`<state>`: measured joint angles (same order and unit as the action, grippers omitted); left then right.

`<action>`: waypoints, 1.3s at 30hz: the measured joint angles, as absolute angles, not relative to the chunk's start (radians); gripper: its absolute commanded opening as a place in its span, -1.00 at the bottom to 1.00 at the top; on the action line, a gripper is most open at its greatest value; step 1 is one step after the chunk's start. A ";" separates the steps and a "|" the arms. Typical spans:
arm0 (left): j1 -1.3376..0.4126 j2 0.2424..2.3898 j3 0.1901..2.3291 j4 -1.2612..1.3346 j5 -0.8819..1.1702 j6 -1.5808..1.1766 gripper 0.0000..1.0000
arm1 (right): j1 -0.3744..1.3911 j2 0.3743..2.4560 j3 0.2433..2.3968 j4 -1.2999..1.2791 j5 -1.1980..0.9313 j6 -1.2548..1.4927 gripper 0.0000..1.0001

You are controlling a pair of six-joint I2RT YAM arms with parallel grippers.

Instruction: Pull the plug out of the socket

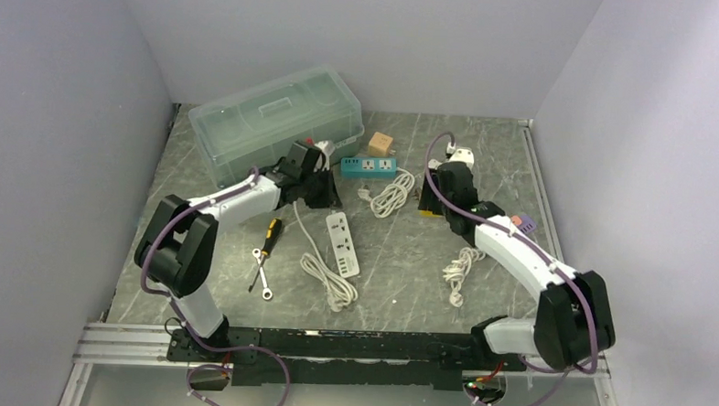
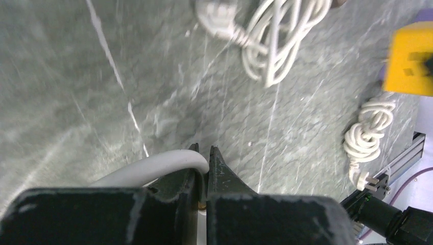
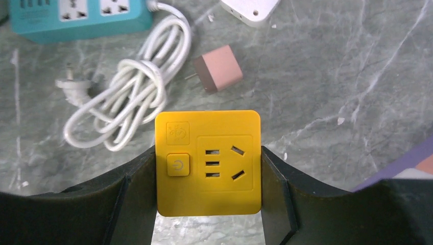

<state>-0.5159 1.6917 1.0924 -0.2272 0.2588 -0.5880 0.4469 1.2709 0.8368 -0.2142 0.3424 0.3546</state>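
Observation:
My right gripper (image 3: 208, 168) is shut on the yellow socket cube (image 3: 208, 161), one finger on each side. The cube's face shows a power button and empty pin holes; nothing is plugged in. In the top view the cube (image 1: 424, 209) sits at centre right under the right gripper (image 1: 432, 199). My left gripper (image 2: 204, 150) is shut on a white cable, partly hidden between the fingers; it bends out to the left. In the top view the left gripper (image 1: 324, 190) is well left of the cube. The cube (image 2: 411, 61) shows far right in the left wrist view.
A white power strip (image 1: 342, 243) lies mid-table, its cord (image 1: 310, 242) running up to the left gripper. Also present: teal power strip (image 1: 368, 167), coiled white cable (image 1: 393, 193), clear lidded box (image 1: 277, 122), wooden block (image 1: 381, 144), screwdriver (image 1: 270, 231), wrench (image 1: 259, 276), pink adapter (image 3: 218, 68), another coil (image 1: 461, 267).

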 measured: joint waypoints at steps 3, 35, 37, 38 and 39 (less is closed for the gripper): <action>-0.516 1.695 1.181 -0.257 0.244 -0.552 -1.00 | 0.368 1.350 0.859 -0.213 0.247 0.346 -1.00; -0.642 2.207 1.774 -0.495 0.105 -0.141 0.82 | 0.217 1.647 1.063 -0.222 -0.046 0.355 0.88; -0.647 2.194 1.769 -0.508 0.060 -0.135 0.91 | 0.215 1.613 1.063 -0.236 -0.022 0.351 0.90; -0.652 2.181 1.764 -0.513 0.034 -0.132 0.97 | 0.213 1.594 1.063 -0.242 -0.012 0.350 0.91; -0.658 2.159 1.751 -0.514 0.007 -0.130 0.99 | 0.212 1.570 1.063 -0.249 -0.001 0.350 0.91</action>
